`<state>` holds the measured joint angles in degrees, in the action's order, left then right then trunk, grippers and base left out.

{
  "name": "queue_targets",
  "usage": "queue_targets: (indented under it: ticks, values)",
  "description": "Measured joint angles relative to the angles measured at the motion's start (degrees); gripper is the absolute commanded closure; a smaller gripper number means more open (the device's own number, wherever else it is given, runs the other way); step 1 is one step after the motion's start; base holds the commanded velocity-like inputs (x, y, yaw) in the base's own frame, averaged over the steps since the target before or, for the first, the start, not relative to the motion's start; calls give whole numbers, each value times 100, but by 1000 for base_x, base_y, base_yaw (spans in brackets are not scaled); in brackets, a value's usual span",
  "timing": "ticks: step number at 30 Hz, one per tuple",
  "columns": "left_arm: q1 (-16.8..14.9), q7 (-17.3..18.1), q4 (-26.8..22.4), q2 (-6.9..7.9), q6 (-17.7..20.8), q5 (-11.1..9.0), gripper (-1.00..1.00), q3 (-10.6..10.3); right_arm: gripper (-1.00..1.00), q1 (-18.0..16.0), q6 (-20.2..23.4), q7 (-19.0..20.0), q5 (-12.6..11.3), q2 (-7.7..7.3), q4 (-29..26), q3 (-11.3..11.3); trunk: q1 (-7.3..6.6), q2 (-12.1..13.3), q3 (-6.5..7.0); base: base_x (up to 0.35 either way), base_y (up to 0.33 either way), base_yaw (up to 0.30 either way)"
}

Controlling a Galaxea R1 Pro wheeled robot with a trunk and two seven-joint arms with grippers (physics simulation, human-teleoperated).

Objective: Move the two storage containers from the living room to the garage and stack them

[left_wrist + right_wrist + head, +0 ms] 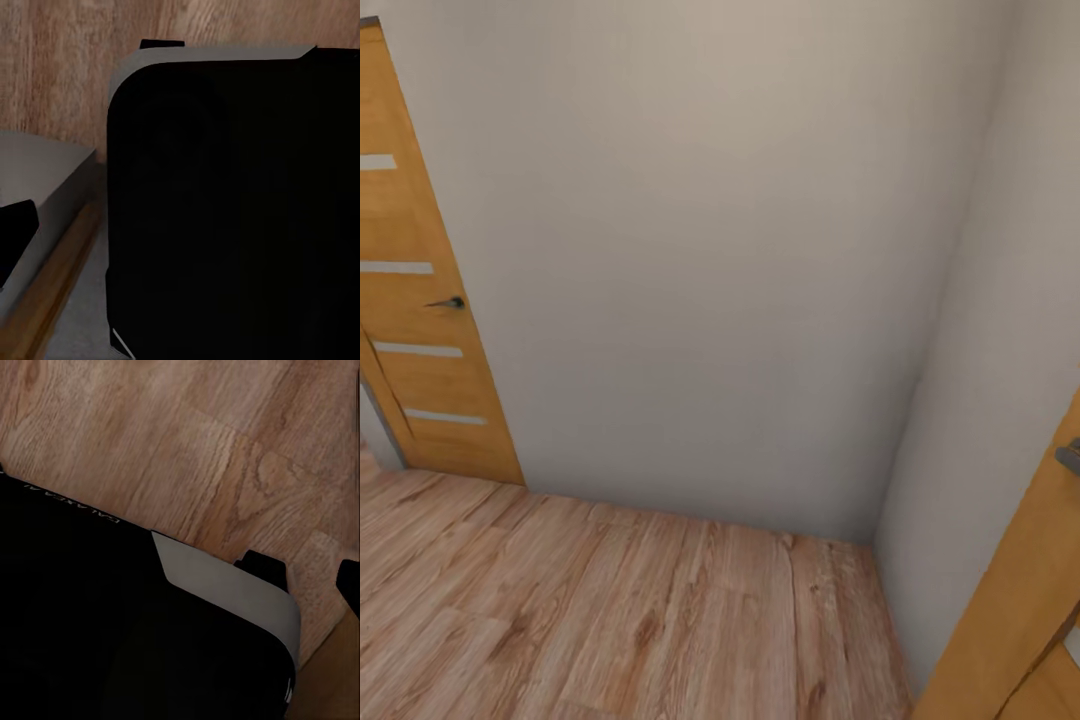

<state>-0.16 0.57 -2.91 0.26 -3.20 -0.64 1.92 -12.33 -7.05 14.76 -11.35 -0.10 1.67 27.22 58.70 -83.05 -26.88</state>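
Observation:
The two storage containers are out of view. In the head view I face a bare corner of pale walls (740, 250) over a light wood plank floor (610, 620). In the right wrist view, my right gripper (306, 577) hangs over the planks beside my black and grey base (225, 592). Its two dark fingertips (262, 566) stand apart with nothing between them. The left wrist view looks onto my black base (232, 210) with planks beyond; a dark part (15, 240) sits at the edge, and the fingers cannot be made out.
A wooden door (410, 300) with pale strips and a dark handle stands at the left. Another wooden door (1020, 620) leans in at the lower right. The walls meet in a corner ahead on the right.

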Motion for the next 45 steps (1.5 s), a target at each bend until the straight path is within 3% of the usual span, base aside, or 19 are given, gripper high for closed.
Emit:
queue_targets:
  ticks: [27,31,37,40,45]
  values:
    - [0,-9,0,3,9,-15,-100,1,-100,0,111,-72,15,28,5,-2,0,0,0,321,0,268]
    - [0,-15,0,1,6,-20,-100,18,-100,196,175,-71,31,-2,8,5,0,0,0,321,0,235]
    - [0,-23,4,-46,-36,-47,-100,61,-100,319,155,-107,345,-8,8,8,0,0,0,319,0,244]
    - [0,-13,8,-45,-49,-245,-100,141,-100,332,156,-113,466,-14,3,8,0,0,0,303,0,248]
    - [0,-9,9,-43,-53,-306,-100,155,-100,334,159,-115,489,-11,3,8,0,0,0,289,0,262]
